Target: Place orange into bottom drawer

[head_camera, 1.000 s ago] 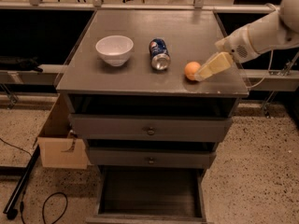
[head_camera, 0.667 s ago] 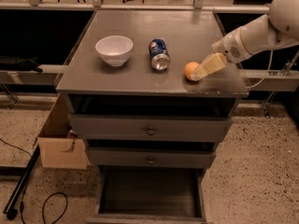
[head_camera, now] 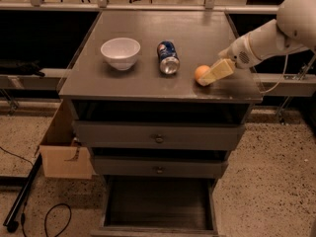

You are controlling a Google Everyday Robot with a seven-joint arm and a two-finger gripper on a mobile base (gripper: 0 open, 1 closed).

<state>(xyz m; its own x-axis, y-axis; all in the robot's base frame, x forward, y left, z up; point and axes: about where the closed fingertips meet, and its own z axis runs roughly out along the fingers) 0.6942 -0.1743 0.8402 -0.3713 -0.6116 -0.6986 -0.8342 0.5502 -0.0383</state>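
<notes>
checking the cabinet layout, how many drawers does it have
3. The top drawer and middle drawer, each with a knob, sit stacked under the cabinet top; the bottom drawer is pulled open below. The gripper is on the cabinet top, at the orange.

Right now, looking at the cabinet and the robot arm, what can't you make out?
All in the camera view:
1. The orange: its right side is covered by the gripper, low over the right front of the cabinet top; whether it is gripped is unclear.
2. The bottom drawer: its front is cut off by the picture's lower edge.
3. The arm: cut off by the right edge.
</notes>
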